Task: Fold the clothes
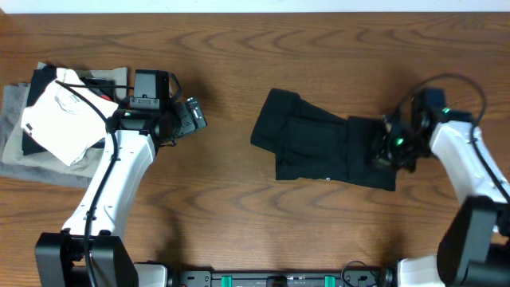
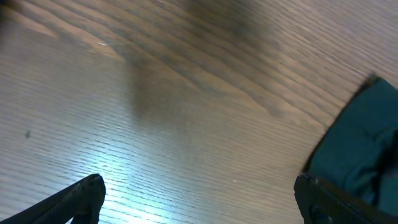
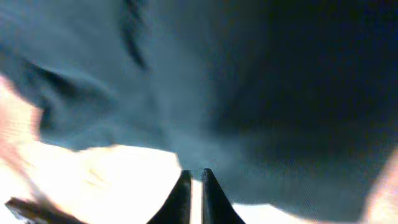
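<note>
Table [image 1: 239,72]: brown wood grain, smooth, satin sheen. T-shirt [image 1: 319,147]: black cloth, soft, matt. Left of T-shirt: white garment [image 1: 60,119] and grey-olive garment [image 1: 24,155], both matt cloth; left arm casing [image 1: 119,171], smooth white plastic.

At the far left of the wooden table [image 1: 239,231], a white folded garment [image 1: 60,119] lies on a dark cloth [image 1: 41,86], both atop a grey-olive folded garment [image 1: 24,159].

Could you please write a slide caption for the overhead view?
Right gripper over a partly folded black soft-fabric T-shirt; left gripper open above wooden table.
</note>
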You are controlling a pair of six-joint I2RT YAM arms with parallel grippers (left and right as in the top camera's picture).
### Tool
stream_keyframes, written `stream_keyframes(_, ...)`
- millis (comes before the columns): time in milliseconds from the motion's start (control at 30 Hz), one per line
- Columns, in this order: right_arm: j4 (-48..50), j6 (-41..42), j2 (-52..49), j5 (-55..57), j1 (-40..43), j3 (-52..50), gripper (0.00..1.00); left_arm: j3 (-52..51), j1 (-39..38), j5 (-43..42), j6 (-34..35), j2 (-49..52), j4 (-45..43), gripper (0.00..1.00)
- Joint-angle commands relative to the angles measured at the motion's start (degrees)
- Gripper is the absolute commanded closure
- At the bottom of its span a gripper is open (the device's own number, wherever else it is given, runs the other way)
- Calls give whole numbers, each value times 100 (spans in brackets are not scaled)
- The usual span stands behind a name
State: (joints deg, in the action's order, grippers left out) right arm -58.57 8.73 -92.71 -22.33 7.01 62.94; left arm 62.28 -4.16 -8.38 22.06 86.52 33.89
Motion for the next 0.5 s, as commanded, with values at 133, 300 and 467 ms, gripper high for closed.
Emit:
stream_keyframes(133,-424,-111,444,136,11,1141,47,-35,-61,-1226,-726,337,-125,2)
stream_keyframes(300,-407,-109,442,136,11,1200,38,-35,-184,-1644,-732,813,-514,2)
stream_keyframes(467,-433,-140,442,136,4,1196,38,-35,-302,-2732,-942,1338,-1147,1)
